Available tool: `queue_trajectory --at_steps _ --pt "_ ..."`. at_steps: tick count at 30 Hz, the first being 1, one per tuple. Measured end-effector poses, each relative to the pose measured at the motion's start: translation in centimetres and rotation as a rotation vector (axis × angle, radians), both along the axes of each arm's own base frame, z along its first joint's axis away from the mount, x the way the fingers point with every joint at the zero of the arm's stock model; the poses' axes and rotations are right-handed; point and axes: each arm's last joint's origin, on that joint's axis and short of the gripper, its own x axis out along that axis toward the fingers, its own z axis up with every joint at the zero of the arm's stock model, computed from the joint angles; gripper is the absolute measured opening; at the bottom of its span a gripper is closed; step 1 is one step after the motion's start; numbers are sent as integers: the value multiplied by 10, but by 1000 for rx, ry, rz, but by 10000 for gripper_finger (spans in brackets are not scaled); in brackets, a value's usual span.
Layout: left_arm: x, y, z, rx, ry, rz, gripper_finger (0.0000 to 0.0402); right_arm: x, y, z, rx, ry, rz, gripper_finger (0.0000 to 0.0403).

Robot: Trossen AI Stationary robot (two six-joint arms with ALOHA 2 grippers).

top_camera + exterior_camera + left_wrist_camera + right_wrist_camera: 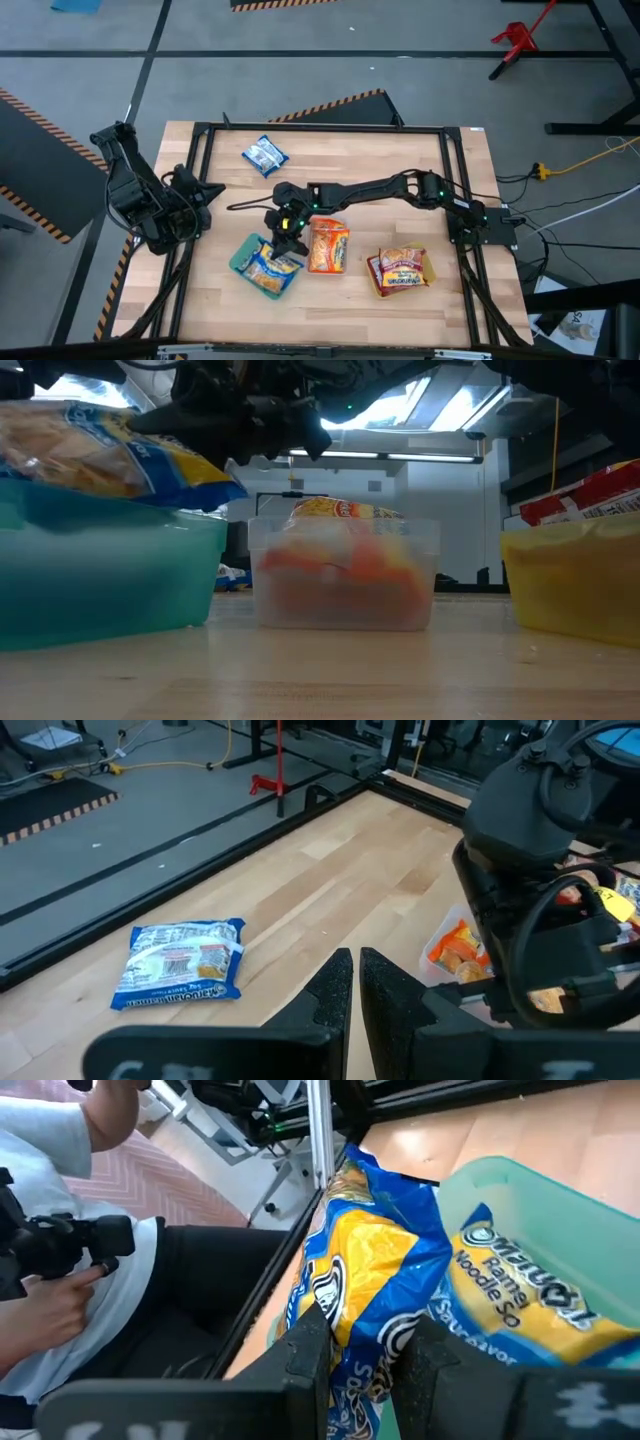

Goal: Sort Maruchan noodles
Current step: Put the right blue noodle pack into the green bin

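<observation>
A blue-and-yellow noodle packet (370, 1250) is between the fingers of my right gripper (365, 1345), which is shut on it just above the teal tray (238, 262). Another blue-and-yellow packet (530, 1290) lies flat in that tray. A blue-white packet (265, 155) lies flat on the table at the far left. Orange packets fill the clear tray (328, 248), and red ones the yellow tray (400, 270). My left gripper (355, 990) waits shut at the table's left edge, holding nothing. My right gripper pinches the blue-and-yellow packet between its two fingers at one end (355, 1325). The fingers slant down from the far side toward the table's near edge. The packet reaches away from the fingers along the teal tray's rim (440, 1180). Whether it rests on the rim, I cannot tell.
The three trays stand in a row near the table's front edge. A black frame rail (320, 128) runs round the tabletop. A person (60, 1280) sits just beyond the near edge, a hand on a dark device. Bare wood lies between the far packet and the trays.
</observation>
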Motion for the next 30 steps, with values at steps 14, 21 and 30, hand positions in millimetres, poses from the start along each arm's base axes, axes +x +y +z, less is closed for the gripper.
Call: queue_trajectory --at_steps 14,21,30 --pt "0 0 0 7 -5 1 18 4 1 3 17 -63 1 65" --pt "0 0 0 7 -6 1 18 7 1 -1 44 -61 -3 65" --pt "0 0 0 6 -7 2 18 12 11 -14 48 -84 2 65"
